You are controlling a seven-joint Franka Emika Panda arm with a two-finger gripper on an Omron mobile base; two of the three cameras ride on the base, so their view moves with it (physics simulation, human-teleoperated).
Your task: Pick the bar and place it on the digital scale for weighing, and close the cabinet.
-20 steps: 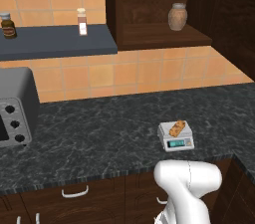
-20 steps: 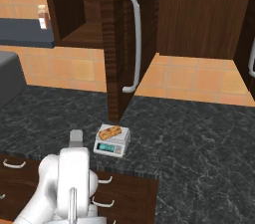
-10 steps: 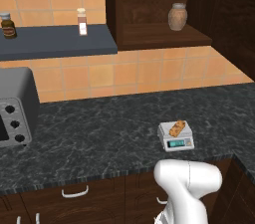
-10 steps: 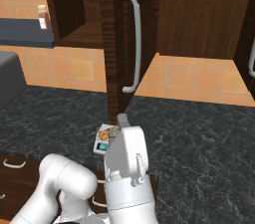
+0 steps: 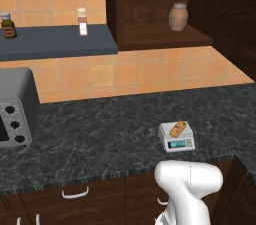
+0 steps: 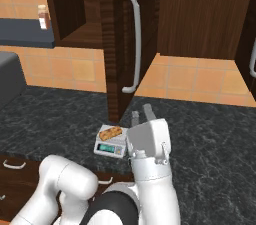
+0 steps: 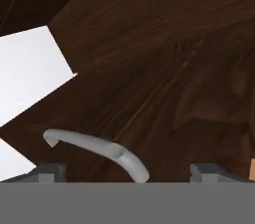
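The tan-orange bar [image 5: 177,129] [image 6: 110,132] lies on the light grey digital scale [image 5: 176,138] [image 6: 109,143], which stands on the dark counter. Right of the scale, my gripper [image 6: 141,114] points upward, open and holding nothing. It is just below the open cabinet door [image 6: 117,44], which stands edge-on with its long silver handle [image 6: 134,39]. In the hand view the dark wooden door [image 7: 164,68] is close ahead. Its silver handle [image 7: 99,151] runs between my spread fingertips [image 7: 47,170].
A brown clay jar [image 5: 178,16] stands inside the open cabinet. A grey toaster oven [image 5: 15,114] sits at the counter's left. Small bottles [image 5: 82,21] stand on the dark wall shelf. Drawers with curved handles [image 5: 75,192] run under the counter.
The arm has unfolded from low by the drawers; the hand has risen and moved right of the scale, toward the cabinet door. Bar and scale have not moved.
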